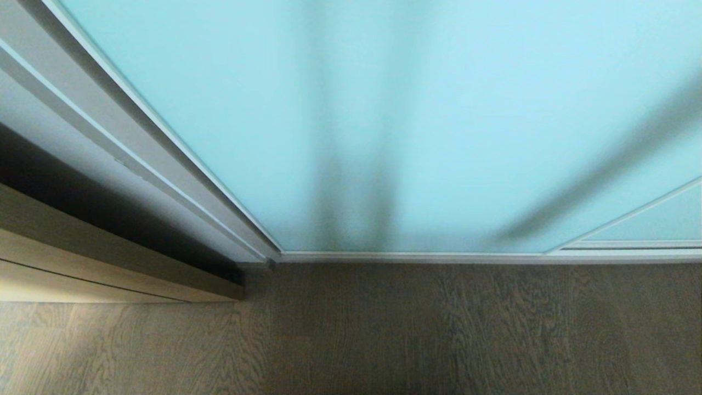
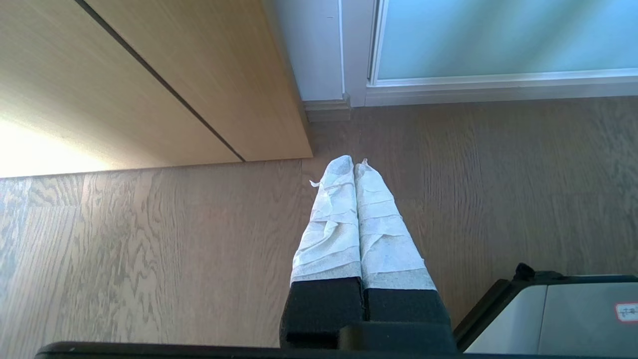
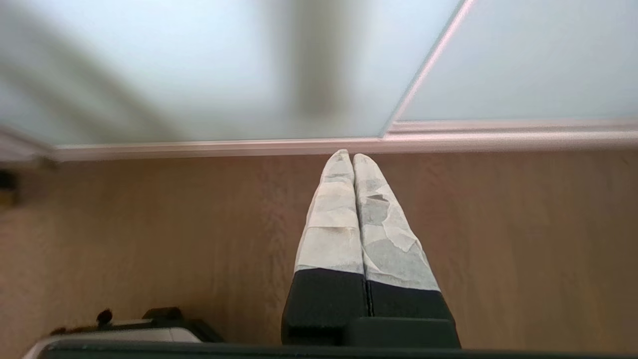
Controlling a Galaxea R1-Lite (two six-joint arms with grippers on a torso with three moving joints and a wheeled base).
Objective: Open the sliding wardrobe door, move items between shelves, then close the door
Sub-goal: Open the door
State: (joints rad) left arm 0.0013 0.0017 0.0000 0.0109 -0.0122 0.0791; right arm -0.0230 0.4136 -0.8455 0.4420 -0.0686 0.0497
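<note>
Frosted aqua glass fills most of the head view: the door stands shut across the wardrobe, its slim pale frame meeting the floor along a straight bottom rail. At the far right of that view a second glass panel overlaps it behind a thin frame edge. Soft dark shadows run down the glass. To the left of the door a pale wall strip separates it from a tan wood-grain panel, which reaches the floor at the corner. No shelves or cushion can be seen; whatever the wardrobe holds is hidden behind the glass.

Neither arm appears in the head view. The left gripper hangs over the wood-grain floor, its white-wrapped fingers pressed together and holding nothing, pointing toward the corner where the tan panel meets the door frame. Part of the robot's base shows beside it.

The right gripper is over the floor too, its tips just short of the door's bottom rail, taped fingers clenched against each other and empty
</note>
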